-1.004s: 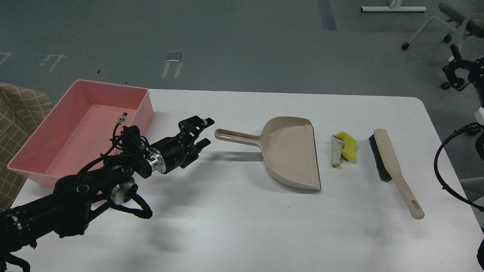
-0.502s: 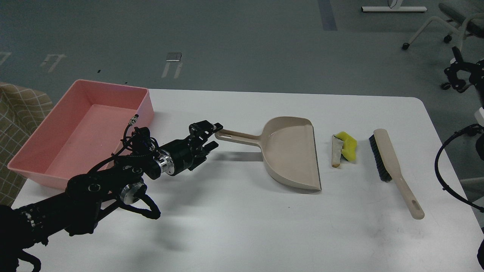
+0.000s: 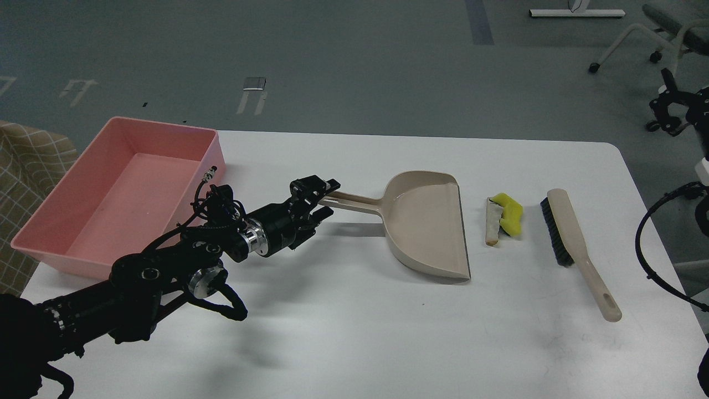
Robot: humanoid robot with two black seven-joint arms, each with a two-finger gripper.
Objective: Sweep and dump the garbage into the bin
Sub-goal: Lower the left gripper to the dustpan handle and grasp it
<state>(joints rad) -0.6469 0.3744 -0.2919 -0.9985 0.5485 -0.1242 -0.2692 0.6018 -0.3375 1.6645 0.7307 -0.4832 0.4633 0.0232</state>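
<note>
Left gripper (image 3: pixel 322 200): black two-finger pincer, its fingers apart, one above and one below the end of the dustpan handle; whether they touch it cannot be told.
Right gripper: partly in view at the upper right edge; a black cable loop shows below it.
Dustpan (image 3: pixel 426 224): beige smooth plastic, a scoop with a straight open lip facing right and a long slim handle pointing left, lying flat on the table.
Garbage (image 3: pixel 503 217): a bright yellow crumpled scrap touching a whitish wedge with a brown edge, lying just right of the dustpan lip, between it and the brush.
Brush (image 3: pixel 576 244): beige handle with a hanging slot, dark bristles along its left side, lying on the table.
Bin (image 3: pixel 210 158): shallow pink plastic tray, rounded corners, at the far left corner of the table.
Table (image 3: pixel 360 332): white, matte, rounded corners.
</note>
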